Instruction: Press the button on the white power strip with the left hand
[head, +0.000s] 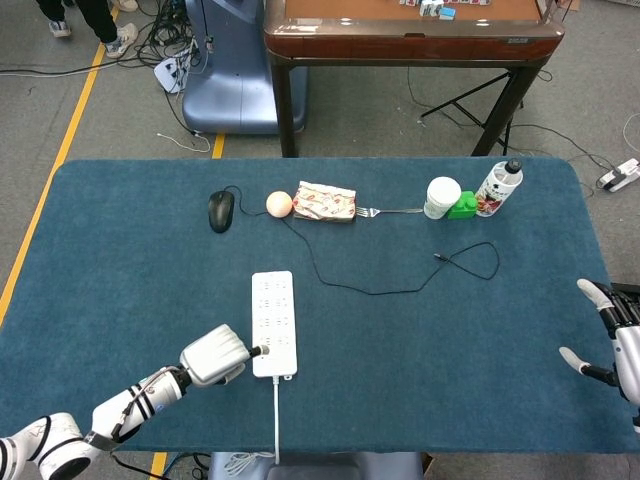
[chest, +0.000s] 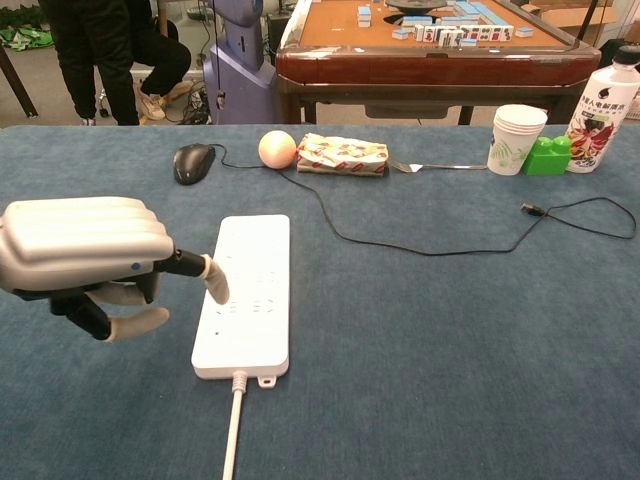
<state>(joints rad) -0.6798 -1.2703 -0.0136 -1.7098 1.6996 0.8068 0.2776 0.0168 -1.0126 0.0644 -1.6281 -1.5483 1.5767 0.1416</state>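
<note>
The white power strip (head: 274, 323) lies lengthwise near the middle of the blue table (head: 120, 250), its cord (head: 277, 420) running off the near edge. The left robot hand (head: 215, 356) sits just left of the strip's near end. Its fingers are curled into a fist, with one finger (chest: 212, 278) extended to the right. In the chest view that fingertip lies over the strip's left edge; whether it presses the surface cannot be determined. The button itself is too small to make out in either view. The right robot hand (head: 612, 335) is at the right edge of the table, well apart from the strip, fingers spread and holding nothing. It is cut off by the frame in the head view and does not appear in the chest view.
</note>
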